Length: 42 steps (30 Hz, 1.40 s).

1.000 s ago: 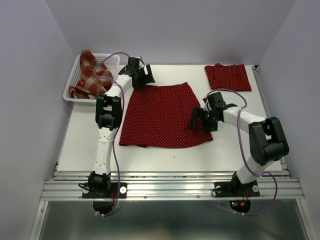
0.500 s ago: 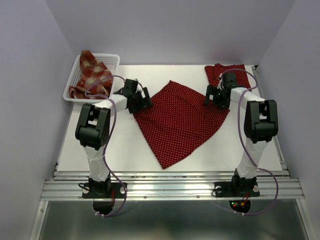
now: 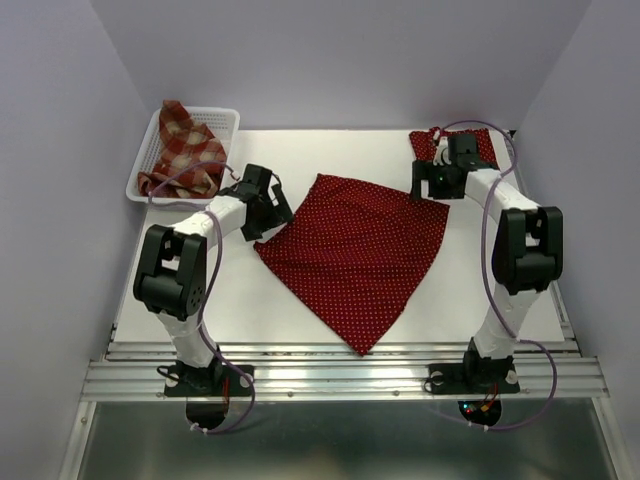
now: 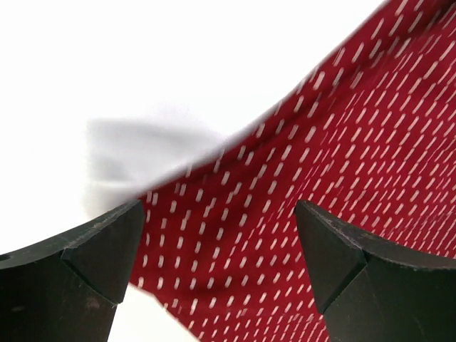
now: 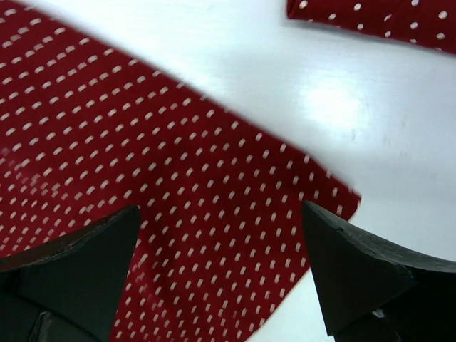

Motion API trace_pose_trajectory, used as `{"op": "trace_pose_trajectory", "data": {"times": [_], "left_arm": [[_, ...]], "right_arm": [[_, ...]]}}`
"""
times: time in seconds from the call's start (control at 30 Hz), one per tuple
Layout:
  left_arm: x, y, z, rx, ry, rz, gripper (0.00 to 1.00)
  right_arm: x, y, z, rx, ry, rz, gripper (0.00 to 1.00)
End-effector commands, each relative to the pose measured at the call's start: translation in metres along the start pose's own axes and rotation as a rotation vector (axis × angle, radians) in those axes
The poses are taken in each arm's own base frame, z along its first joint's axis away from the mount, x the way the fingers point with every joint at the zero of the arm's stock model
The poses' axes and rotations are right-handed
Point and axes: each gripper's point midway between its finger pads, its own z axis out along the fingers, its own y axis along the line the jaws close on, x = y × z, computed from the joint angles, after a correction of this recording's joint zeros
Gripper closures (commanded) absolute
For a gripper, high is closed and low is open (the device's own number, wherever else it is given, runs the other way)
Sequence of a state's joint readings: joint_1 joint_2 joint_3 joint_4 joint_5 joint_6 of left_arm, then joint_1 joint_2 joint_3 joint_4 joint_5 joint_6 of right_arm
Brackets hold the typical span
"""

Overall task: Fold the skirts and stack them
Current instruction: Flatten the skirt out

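- Left gripper (image 3: pixel 266 208): jaws spread wide with nothing clamped, over the left corner of the dark red white-dotted cloth skirt (image 3: pixel 355 245).
- That skirt lies flat and diamond-wise in the middle of the white table (image 3: pixel 180 290).
- Right gripper (image 3: pixel 428 182): jaws equally wide, over the skirt's right corner; contact with the cloth cannot be told.
- Second dotted red skirt (image 5: pixel 370 16): folded, back right.
- Red-and-cream plaid cloth skirt (image 3: pixel 185 150): bunched in the white plastic mesh basket (image 3: pixel 228 118), back left.
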State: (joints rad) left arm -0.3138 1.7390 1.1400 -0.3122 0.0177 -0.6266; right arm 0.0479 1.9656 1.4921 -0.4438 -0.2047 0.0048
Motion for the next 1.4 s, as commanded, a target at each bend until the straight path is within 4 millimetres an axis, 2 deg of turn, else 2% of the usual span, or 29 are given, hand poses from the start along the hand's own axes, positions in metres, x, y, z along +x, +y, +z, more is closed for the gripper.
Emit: {"op": "trace_pose_trajectory", "data": {"times": [0.0, 0.03, 0.07, 0.1, 0.13, 0.17, 0.2, 0.23, 0.27, 0.33, 0.37, 0.4, 0.43, 0.47, 0.57, 0.6, 0.63, 0.7, 0.77, 0.8, 0.83, 0.87, 0.93, 1.0, 1.03, 1.13, 1.27, 1.37], "left_arm": [[-0.045, -0.008, 0.000, -0.060, -0.115, 0.010, 0.01], [-0.051, -0.013, -0.001, -0.047, -0.124, 0.009, 0.01], [-0.053, -0.015, -0.003, -0.043, -0.129, 0.007, 0.01], [-0.054, -0.017, -0.006, -0.035, -0.136, -0.003, 0.01], [-0.059, -0.019, -0.015, -0.015, -0.164, -0.009, 0.01], [-0.059, -0.020, -0.019, -0.009, -0.172, -0.016, 0.01], [-0.060, -0.018, -0.024, -0.014, -0.186, -0.025, 0.01], [-0.063, -0.019, -0.035, -0.003, -0.209, -0.029, 0.01], [-0.056, -0.010, -0.037, -0.026, -0.197, -0.026, 0.01], [-0.049, 0.000, -0.047, -0.053, -0.194, -0.029, 0.01], [-0.037, 0.012, -0.045, -0.081, -0.174, -0.030, 0.01], [-0.033, 0.021, -0.046, -0.109, -0.178, -0.038, 0.01], [-0.031, 0.026, -0.053, -0.113, -0.192, -0.044, 0.01], [-0.020, 0.039, -0.049, -0.139, -0.171, -0.056, 0.01], [-0.008, 0.053, -0.050, -0.128, -0.140, -0.078, 0.01], [-0.011, 0.063, -0.051, -0.130, -0.137, -0.105, 0.01], [-0.013, 0.065, -0.052, -0.117, -0.141, -0.113, 0.01], [-0.008, 0.070, -0.050, -0.096, -0.115, -0.122, 0.01], [-0.011, 0.074, -0.052, -0.088, -0.121, -0.135, 0.01], [-0.012, 0.074, -0.053, -0.079, -0.119, -0.147, 0.01], [-0.013, 0.075, -0.054, -0.079, -0.124, -0.151, 0.01], [-0.014, 0.073, -0.056, -0.066, -0.119, -0.158, 0.01], [-0.014, 0.071, -0.061, -0.052, -0.121, -0.178, 0.01], [-0.010, 0.074, -0.062, -0.052, -0.116, -0.190, 0.01], [-0.010, 0.073, -0.065, -0.046, -0.124, -0.196, 0.01], [0.000, 0.080, -0.063, -0.060, -0.107, -0.189, 0.01], [0.000, 0.080, -0.066, -0.065, -0.102, -0.200, 0.01], [-0.005, 0.077, -0.067, -0.039, -0.135, -0.198, 0.01]], "right_arm": [[-0.021, 0.047, -0.054, 0.001, -0.121, -0.124, 0.00], [-0.009, 0.073, -0.064, -0.016, -0.122, -0.163, 0.00], [0.002, 0.080, -0.059, -0.009, -0.098, -0.177, 0.00], [0.001, 0.087, -0.072, 0.012, -0.128, -0.194, 0.00], [0.014, 0.096, -0.073, 0.006, -0.112, -0.168, 0.00], [0.019, 0.107, -0.077, -0.006, -0.114, -0.170, 0.00], [0.025, 0.130, -0.086, -0.039, -0.129, -0.198, 0.00], [0.033, 0.144, -0.089, -0.064, -0.126, -0.212, 0.00], [0.050, 0.163, -0.090, -0.080, -0.109, -0.250, 0.00], [0.065, 0.188, -0.097, -0.125, -0.107, -0.284, 0.00], [0.075, 0.200, -0.099, -0.149, -0.096, -0.299, 0.00], [0.094, 0.217, -0.101, -0.176, -0.076, -0.338, 0.00], [0.102, 0.227, -0.105, -0.197, -0.076, -0.359, 0.00], [0.117, 0.233, -0.105, -0.210, -0.057, -0.380, 0.00], [0.148, 0.258, -0.112, -0.257, -0.033, -0.466, 0.00], [0.156, 0.262, -0.112, -0.261, -0.018, -0.484, 0.00], [0.170, 0.268, -0.115, -0.271, 0.016, -0.519, 0.00], [0.187, 0.273, -0.111, -0.256, 0.058, -0.562, 0.00], [0.201, 0.272, -0.109, -0.201, 0.092, -0.618, 0.00], [0.220, 0.278, -0.110, -0.150, 0.111, -0.673, 0.00], [0.221, 0.271, -0.107, -0.108, 0.124, -0.685, 0.00], [0.239, 0.275, -0.107, -0.087, 0.156, -0.714, 0.00], [0.257, 0.268, -0.114, -0.034, 0.225, -0.736, 0.00], [0.277, 0.274, -0.124, -0.049, 0.269, -0.733, 0.00], [0.285, 0.271, -0.130, -0.042, 0.288, -0.742, 0.00], [0.301, 0.265, -0.139, -0.030, 0.318, -0.745, 0.00], [0.307, 0.257, -0.140, 0.000, 0.328, -0.750, 0.00], [0.316, 0.261, -0.142, 0.003, 0.318, -0.783, 0.00]]}}
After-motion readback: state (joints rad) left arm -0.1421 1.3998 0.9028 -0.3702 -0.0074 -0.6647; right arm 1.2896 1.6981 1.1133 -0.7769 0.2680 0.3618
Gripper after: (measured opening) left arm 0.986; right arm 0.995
